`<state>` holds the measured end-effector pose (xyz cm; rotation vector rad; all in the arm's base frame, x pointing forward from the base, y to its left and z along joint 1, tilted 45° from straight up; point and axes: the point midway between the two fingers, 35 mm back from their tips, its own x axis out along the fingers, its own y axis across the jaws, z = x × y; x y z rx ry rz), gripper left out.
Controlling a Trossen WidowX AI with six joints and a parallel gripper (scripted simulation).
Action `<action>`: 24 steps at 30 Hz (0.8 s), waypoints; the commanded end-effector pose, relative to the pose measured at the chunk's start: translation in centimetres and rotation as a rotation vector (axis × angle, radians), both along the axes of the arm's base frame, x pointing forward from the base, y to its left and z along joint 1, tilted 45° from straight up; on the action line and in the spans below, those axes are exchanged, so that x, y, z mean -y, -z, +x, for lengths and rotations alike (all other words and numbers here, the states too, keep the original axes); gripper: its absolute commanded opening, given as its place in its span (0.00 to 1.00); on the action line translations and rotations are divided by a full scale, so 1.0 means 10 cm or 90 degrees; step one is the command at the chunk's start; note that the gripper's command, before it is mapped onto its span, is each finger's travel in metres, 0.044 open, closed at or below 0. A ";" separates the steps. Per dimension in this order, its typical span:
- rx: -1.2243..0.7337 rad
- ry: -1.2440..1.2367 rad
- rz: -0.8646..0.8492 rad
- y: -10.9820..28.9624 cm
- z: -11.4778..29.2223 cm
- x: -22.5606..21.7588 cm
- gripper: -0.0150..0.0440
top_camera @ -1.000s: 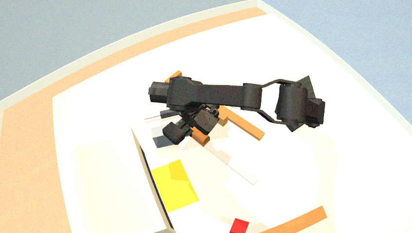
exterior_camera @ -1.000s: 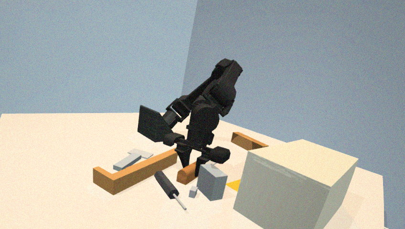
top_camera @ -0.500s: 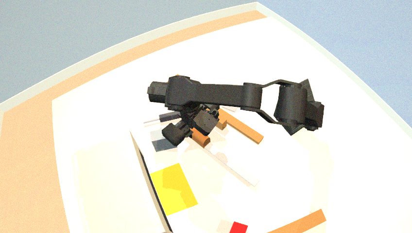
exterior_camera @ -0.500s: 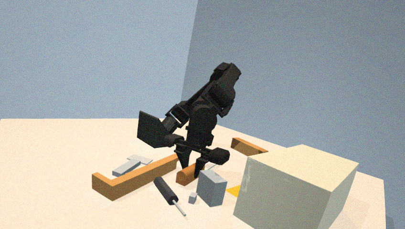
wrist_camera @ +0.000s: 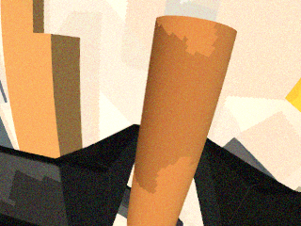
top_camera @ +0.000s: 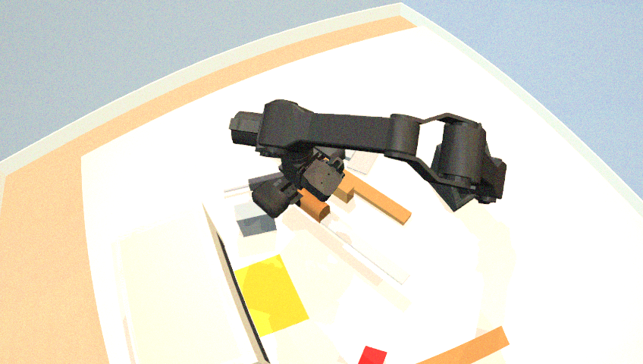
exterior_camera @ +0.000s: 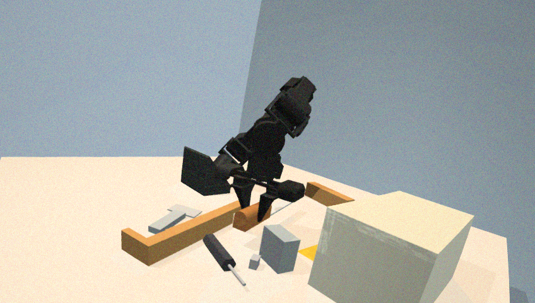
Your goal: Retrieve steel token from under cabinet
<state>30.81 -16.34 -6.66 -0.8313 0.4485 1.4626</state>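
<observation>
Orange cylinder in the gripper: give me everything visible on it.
The orange cylinder is a plain, smooth, round-sectioned rod with flat ends, orange-brown with brighter patches of light but no markings. It lies on its side low at the table. The gripper is shut on it near one end, one dark finger on each side. It runs beside the long orange L-shaped bar; whether they touch is unclear.

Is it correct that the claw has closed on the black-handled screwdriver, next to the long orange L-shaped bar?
Not quite. The claw has closed on the short orange cylinder, not the screwdriver; the wrist view shows the cylinder between the fingers. The screwdriver lies untouched on the table in the exterior view. The cylinder is indeed next to the long orange L-shaped bar.
</observation>
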 end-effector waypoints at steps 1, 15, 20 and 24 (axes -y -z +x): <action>0.005 0.003 -0.003 -0.08 -0.01 0.07 0.25; 0.004 0.003 -0.004 -0.29 -0.06 0.25 0.25; 0.004 0.003 -0.004 -0.36 -0.07 0.32 0.25; 0.004 0.003 -0.004 -0.43 -0.08 0.36 0.25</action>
